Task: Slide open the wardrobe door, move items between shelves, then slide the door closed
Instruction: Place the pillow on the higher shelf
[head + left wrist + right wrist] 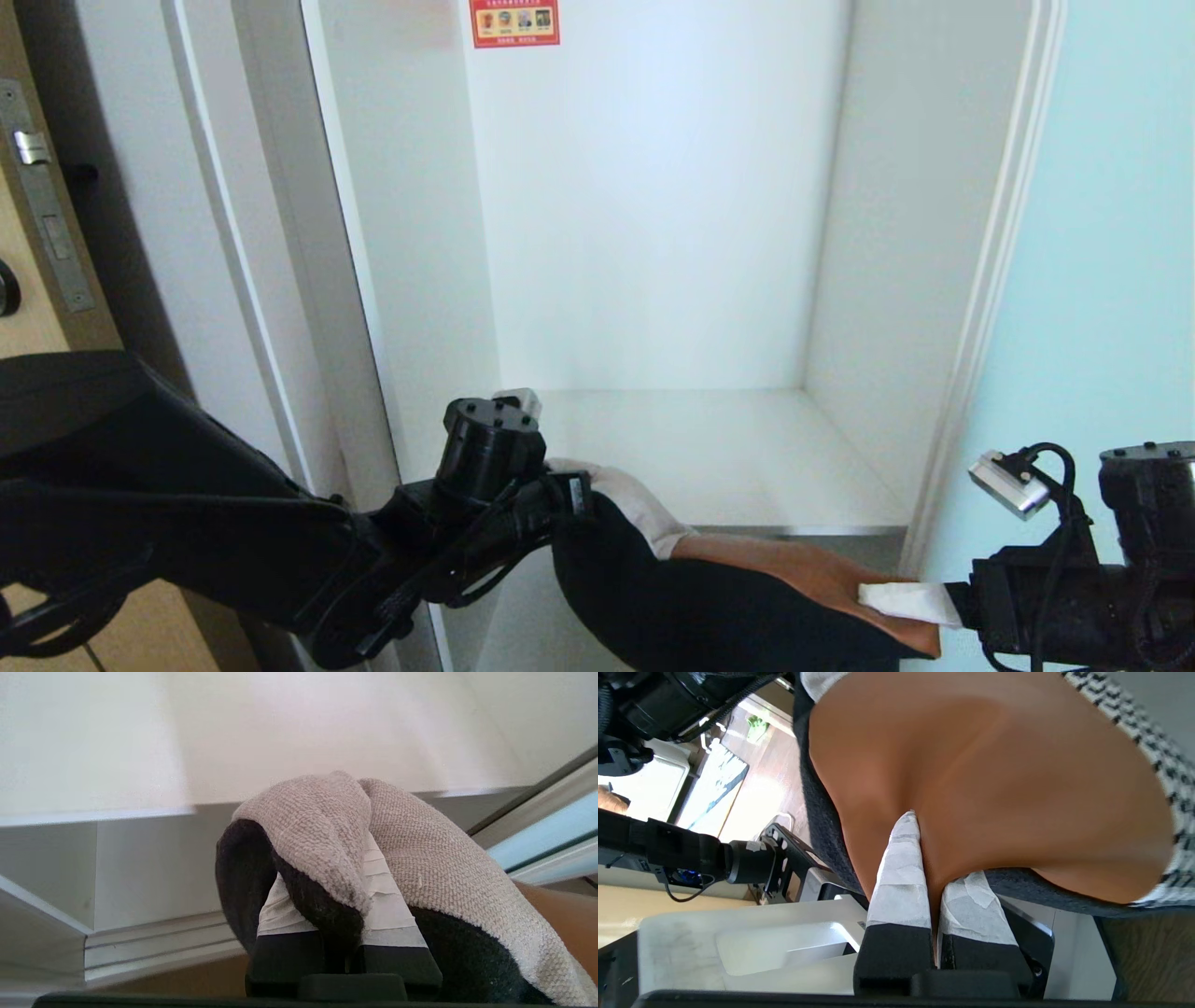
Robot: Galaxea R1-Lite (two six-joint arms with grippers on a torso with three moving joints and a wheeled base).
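Presently, mid-transfer: patchwork cushion carried between both arms, just below and in front of the white shelf (738, 457).

At far left of the head view, wooden door (28, 327) with metal latch plate; no part in the work.

Next, left gripper (583, 495), reaching in from the lower left. Fingers (285, 910) pinched narrow on the cushion's left end, black knit and white cloth (635, 499) bunched between the taped pads. Grip appears deep and secure.

Centre: wardrobe compartment standing open, shelf board bare, red sticker (514, 22) high on the back wall. Cushion's upper left corner level with the shelf's front edge; the rest hanging below it, sagging between the two grips. Tan-brown patch above the black knit toward the right.

Right: right gripper (910, 602), fingers (901, 872) clamped narrow on a fold of the tan-brown fabric at the cushion's right end. Beyond it, sliding wardrobe door (1111, 261), pale aqua, slid aside to the right.

Judgement: door-opening step done; item move in hand; placement not yet done. Next move calls for lifting both ends together to clear the shelf lip, advancing level into the compartment, then releasing. Uneven lift likely to drag the sagging middle against the shelf edge.
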